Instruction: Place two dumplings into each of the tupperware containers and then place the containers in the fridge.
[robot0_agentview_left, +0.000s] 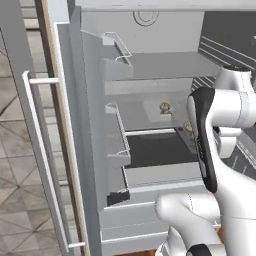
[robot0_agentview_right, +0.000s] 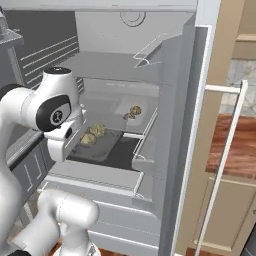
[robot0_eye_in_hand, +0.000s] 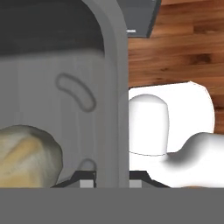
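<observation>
The fridge (robot0_agentview_left: 90, 150) stands open before me. A dark grey tupperware container (robot0_agentview_right: 107, 150) is held in the air in front of its middle shelf, holding two dumplings (robot0_agentview_right: 97, 131) at its left end. My gripper (robot0_eye_in_hand: 111, 181) is shut on that container's rim (robot0_eye_in_hand: 113, 87), which runs up between the finger tips, with one dumpling (robot0_eye_in_hand: 26, 155) close beside it. In the base views my own hand hides the grip. Behind, on that shelf, lies the paler container (robot0_agentview_right: 131, 106) with two dumplings (robot0_agentview_right: 135, 110). The left base view shows the dark container (robot0_agentview_left: 155, 150) and a dumpling (robot0_agentview_left: 164, 107) in the paler one.
Wire door racks (robot0_agentview_left: 117, 50) jut from the open fridge door (robot0_agentview_right: 200, 125), close beside the shelf. An upper shelf (robot0_agentview_right: 115, 67) lies above the containers. Wooden floor (robot0_eye_in_hand: 175, 43) shows below the hand. A long door handle (robot0_agentview_left: 42, 160) stands at the left.
</observation>
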